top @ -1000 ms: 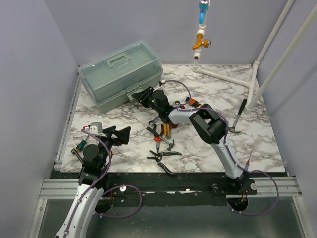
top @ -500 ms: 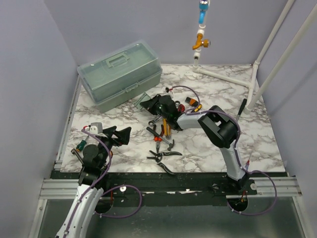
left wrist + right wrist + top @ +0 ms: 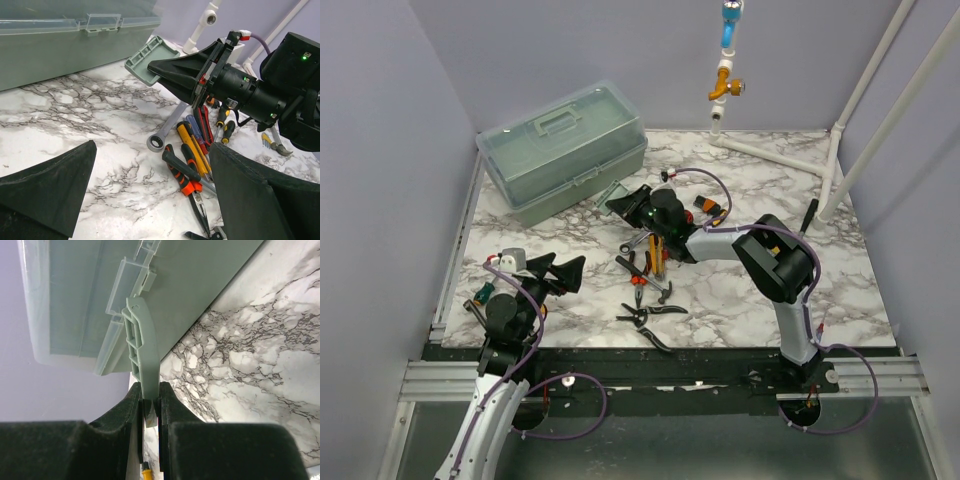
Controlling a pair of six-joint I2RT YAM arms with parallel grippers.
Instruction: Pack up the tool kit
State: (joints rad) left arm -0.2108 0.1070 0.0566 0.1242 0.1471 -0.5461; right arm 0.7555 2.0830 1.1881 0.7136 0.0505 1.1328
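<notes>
The pale green toolbox (image 3: 563, 150) stands closed at the back left and also shows in the left wrist view (image 3: 60, 40). My right gripper (image 3: 623, 203) is shut on a green latch piece (image 3: 610, 194), held just off the box front; the piece shows between the pads in the right wrist view (image 3: 142, 350) and in the left wrist view (image 3: 147, 60). Loose tools (image 3: 650, 262) lie mid-table: a wrench (image 3: 167, 127), a yellow screwdriver (image 3: 192, 145), orange-handled pliers (image 3: 187, 172). My left gripper (image 3: 560, 270) is open and empty, left of the tools.
Black pruning shears (image 3: 655, 313) lie near the front edge. A hammer (image 3: 802, 232) lies at the right. White pipes (image 3: 840, 150) stand at the back right, and a blue and orange fitting (image 3: 725, 60) hangs above the table's back.
My right gripper has drawn back from the toolbox front, to the right, with the green latch piece in its jaws. The left arm has not moved.
</notes>
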